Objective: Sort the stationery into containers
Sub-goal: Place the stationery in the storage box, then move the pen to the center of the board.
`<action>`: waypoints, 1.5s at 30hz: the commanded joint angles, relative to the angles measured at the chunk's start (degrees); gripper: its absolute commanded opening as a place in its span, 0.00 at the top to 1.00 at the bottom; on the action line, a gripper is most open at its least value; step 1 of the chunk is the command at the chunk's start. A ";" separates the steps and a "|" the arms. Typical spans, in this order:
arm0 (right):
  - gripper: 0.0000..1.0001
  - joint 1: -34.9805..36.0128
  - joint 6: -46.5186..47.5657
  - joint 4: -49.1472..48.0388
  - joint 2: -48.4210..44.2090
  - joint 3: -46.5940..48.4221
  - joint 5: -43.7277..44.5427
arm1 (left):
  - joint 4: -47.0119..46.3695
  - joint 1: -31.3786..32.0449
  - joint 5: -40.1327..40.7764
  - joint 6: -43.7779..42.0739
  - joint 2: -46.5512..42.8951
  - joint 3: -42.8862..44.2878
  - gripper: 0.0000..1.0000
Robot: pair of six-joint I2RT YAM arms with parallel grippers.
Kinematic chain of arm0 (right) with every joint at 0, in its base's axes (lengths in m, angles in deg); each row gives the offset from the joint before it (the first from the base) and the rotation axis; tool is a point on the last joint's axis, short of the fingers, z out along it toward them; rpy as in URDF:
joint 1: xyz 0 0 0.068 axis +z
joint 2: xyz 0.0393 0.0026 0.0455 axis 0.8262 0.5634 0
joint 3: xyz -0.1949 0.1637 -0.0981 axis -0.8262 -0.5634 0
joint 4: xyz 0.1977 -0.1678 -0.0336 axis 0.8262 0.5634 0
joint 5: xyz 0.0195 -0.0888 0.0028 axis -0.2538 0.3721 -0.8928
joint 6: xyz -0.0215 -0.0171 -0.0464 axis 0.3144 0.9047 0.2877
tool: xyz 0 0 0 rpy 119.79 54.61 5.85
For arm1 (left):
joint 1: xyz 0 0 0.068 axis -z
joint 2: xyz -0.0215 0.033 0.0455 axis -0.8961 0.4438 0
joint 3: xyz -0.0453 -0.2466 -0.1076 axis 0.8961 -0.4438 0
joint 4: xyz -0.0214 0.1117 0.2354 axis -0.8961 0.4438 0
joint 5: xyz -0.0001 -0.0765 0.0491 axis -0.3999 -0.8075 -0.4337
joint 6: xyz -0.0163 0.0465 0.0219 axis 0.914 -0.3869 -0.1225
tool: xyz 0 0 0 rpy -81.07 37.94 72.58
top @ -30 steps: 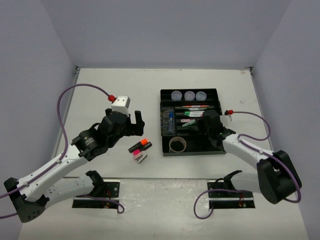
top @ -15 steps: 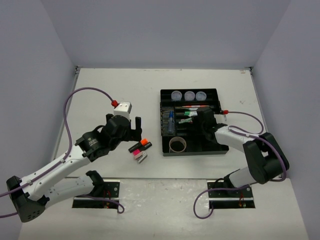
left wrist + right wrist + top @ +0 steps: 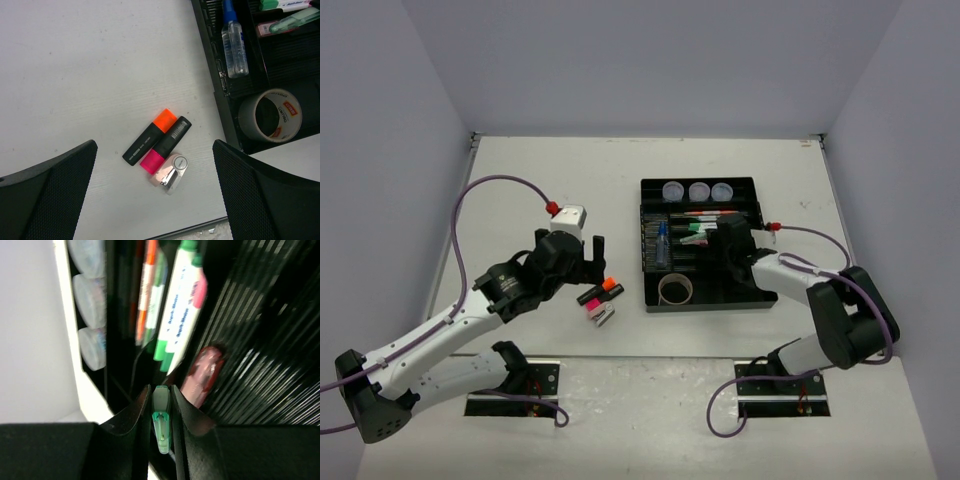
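Three pieces lie loose on the counter (image 3: 75, 60) under the wide-spread left fingers (image 3: 45, 192): orange highlighter (image 3: 150, 137), pink highlighter (image 3: 167, 146), small pale-pink stapler (image 3: 172, 171). Beyond, the right fingers (image 3: 137, 415) clamp a green utility knife over the tray (image 3: 212, 50), already holding tape roll (image 3: 270, 115), bottle (image 3: 234, 42), pens (image 3: 705, 214) and tubs (image 3: 698, 190).

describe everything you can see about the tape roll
The tape roll is a tan ring wound on a core whose inner wall carries a white label with red and black print. It lies flat, hole up, in the wide near-left section of the black tray, close to that section's left wall; whether it touches the wall cannot be told. The tray floor shows through its hole. Nothing lies on it or in it.
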State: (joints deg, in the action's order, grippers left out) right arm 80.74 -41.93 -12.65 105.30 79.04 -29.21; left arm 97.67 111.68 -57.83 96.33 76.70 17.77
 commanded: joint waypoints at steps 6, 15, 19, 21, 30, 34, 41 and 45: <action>0.54 -0.21 -0.86 -5.65 1.69 -0.80 -0.54 | -1.26 -0.04 -0.50 0.12 0.23 -0.40 0.00; 0.43 -0.25 2.54 -4.73 -7.57 -2.87 -0.20 | -1.13 -0.10 -0.95 2.80 2.89 -1.26 0.00; 0.38 -0.16 11.42 -1.87 -14.66 -1.67 -0.84 | -1.81 -0.04 -1.59 6.10 6.22 -3.07 0.00; 0.36 -0.16 17.55 -2.28 -17.86 -0.44 -4.73 | -1.83 -0.04 -1.99 6.92 8.21 -3.54 0.00; 0.36 -0.16 49.81 4.30 -26.70 1.65 -24.92 | -6.20 -0.04 -8.04 4.07 17.69 -5.55 0.20; 0.37 -0.16 53.58 4.90 -32.90 -2.89 -30.53 | -6.20 -0.04 -5.46 4.31 21.32 -5.49 0.37; 0.38 -0.16 55.99 7.40 -39.48 -5.00 -36.39 | -5.96 -0.31 -2.85 5.47 28.56 -4.04 0.36; 0.38 -0.16 55.65 7.92 -40.28 -6.10 -37.94 | -6.49 -2.27 -1.31 5.65 28.90 -4.63 0.36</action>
State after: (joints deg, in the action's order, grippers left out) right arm 80.66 11.40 -5.53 66.20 74.26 -63.19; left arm 93.24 111.43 -62.33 101.13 105.96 12.28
